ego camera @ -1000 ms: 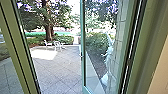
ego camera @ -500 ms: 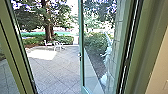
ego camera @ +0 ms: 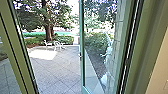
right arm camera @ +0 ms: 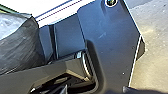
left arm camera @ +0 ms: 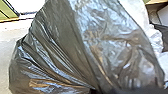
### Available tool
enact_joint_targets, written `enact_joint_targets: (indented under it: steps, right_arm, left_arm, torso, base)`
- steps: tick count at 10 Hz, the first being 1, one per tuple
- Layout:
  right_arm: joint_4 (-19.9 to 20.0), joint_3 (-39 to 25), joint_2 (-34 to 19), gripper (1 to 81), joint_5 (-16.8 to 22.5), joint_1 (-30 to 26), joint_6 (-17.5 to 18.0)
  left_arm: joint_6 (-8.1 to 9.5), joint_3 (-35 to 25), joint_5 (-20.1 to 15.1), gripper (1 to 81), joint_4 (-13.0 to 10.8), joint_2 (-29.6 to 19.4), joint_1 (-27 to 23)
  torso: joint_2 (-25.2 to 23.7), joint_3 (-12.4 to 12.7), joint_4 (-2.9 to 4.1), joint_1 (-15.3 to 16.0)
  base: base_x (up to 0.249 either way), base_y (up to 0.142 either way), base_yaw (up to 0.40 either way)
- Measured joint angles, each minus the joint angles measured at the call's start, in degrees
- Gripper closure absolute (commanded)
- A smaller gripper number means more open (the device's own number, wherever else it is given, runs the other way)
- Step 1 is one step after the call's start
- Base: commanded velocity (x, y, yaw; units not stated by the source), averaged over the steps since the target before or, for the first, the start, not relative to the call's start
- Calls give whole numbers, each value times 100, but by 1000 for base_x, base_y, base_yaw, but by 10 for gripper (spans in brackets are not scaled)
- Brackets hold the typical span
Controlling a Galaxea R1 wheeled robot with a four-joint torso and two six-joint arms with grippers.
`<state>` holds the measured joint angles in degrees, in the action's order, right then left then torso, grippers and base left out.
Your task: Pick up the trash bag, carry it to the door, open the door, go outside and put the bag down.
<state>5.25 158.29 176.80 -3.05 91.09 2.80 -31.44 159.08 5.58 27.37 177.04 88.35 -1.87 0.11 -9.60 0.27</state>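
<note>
The glass door (ego camera: 82, 57) in its green frame stands open to the outside in the head view, its edge upright near the middle with a small handle on it. Through the opening lies the paved yard (ego camera: 52, 67). In the left wrist view the dark, shiny trash bag (left arm camera: 62, 50) is large and close, its folds drawn together toward the lower middle. Part of the same dark bag (right arm camera: 21, 47) appears in the right wrist view, beside the robot's own plate. How the fingers of either gripper stand cannot be made out.
Green door frame posts (ego camera: 17, 50) stand on the left and right of the opening. Behind the glass, a bush (ego camera: 96, 45) and a pale figure-like shape (ego camera: 108, 57) stand by a tiled wall. Farther out are white chairs (ego camera: 58, 45) and a large tree (ego camera: 48, 22).
The head view has shifted slightly sideways and partly back; the door remains open at about the same angle.
</note>
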Motion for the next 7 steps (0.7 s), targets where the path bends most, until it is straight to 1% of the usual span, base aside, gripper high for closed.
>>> enact_joint_targets:
  steps: [5, 7]
  right_arm:
    - [0, 0, 35, 10, 0, 0, 0]
    - [1, 0, 52, 10, 2, 23, 0]
  left_arm:
    - [0, 0, 1, 811, 0, -4, -1]
    - [0, 0, -2, 811, 0, -2, 29]
  torso:
    - [0, 0, 0, 0]
    - [-2, 2, 0, -6]
  base:
    - [0, 0, 0]
    - [69, 0, 0]
